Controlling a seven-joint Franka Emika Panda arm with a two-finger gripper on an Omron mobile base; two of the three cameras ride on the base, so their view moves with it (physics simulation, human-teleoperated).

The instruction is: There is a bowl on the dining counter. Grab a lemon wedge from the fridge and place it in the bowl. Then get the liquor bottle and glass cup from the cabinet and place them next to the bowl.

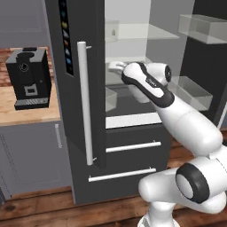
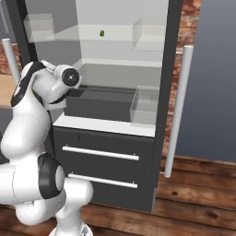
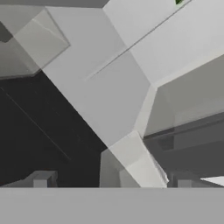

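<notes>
Green lemon wedge (image 2: pixel 102 32) sits high on the fridge (image 2: pixel 115 73) shelf; our gripper (image 3: pixel 112 180), jaws spread wide and empty, could strike the clear bins reaching up.

Even, diffuse light is spread over all three rendered pictures, and no single source can be made out. Hard cast shadows are hardly seen; only soft shading is laid under the shelves inside the fridge (image 2: pixel 120 69), whose pale interior is rendered brightest. The dark door (image 1: pixel 82 88) and drawer fronts are shown flat and matte, while a faint sheen is carried on the silver handle (image 1: pixel 85 106). Soft highlights are shown on the white arm (image 1: pixel 186 119). The clear bins (image 2: pixel 146 107) are rendered with faint, washed-out edges. A slight overall softness and coarse pixelation are noticed, most of all in the hand view, where surfaces are reduced to blurred grey planes. No edge distortion is seen.
</notes>
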